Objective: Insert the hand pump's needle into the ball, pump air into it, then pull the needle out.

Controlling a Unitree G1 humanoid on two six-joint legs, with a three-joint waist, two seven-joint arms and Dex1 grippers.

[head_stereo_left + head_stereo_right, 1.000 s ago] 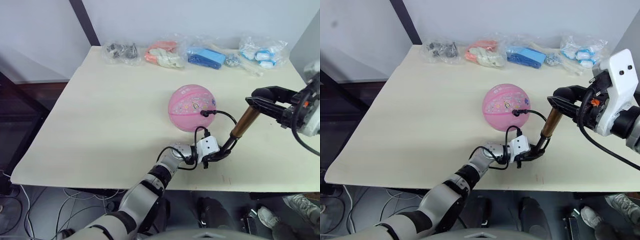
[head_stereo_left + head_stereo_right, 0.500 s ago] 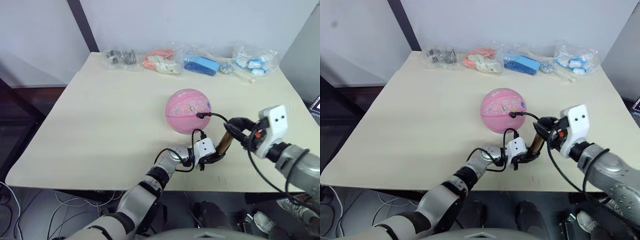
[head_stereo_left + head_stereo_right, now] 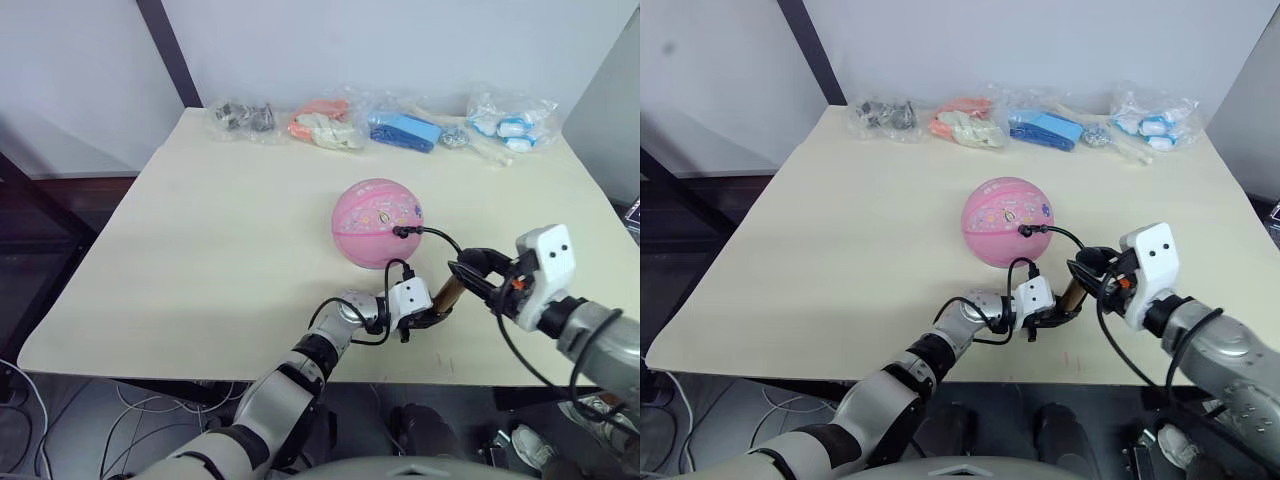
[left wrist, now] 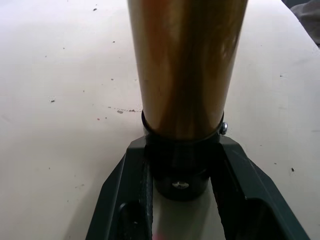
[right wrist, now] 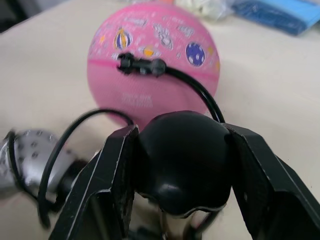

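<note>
Pink rubber ball (image 3: 378,222) mid cream table (image 3: 200,250), broad bare room to its left. Printing on ball unreadable. Left tool (image 3: 437,316) clamped on gold-bronze hand pump (image 3: 448,294) base near front edge; right tool (image 3: 470,272) gripping black T-handle (image 5: 182,165), pressed lower than a second ago.

We've got silver and black arms with white housings at the wrists. Loose black cables loop around both, and each gripper ends in two black fingers (image 5: 112,185).
</note>
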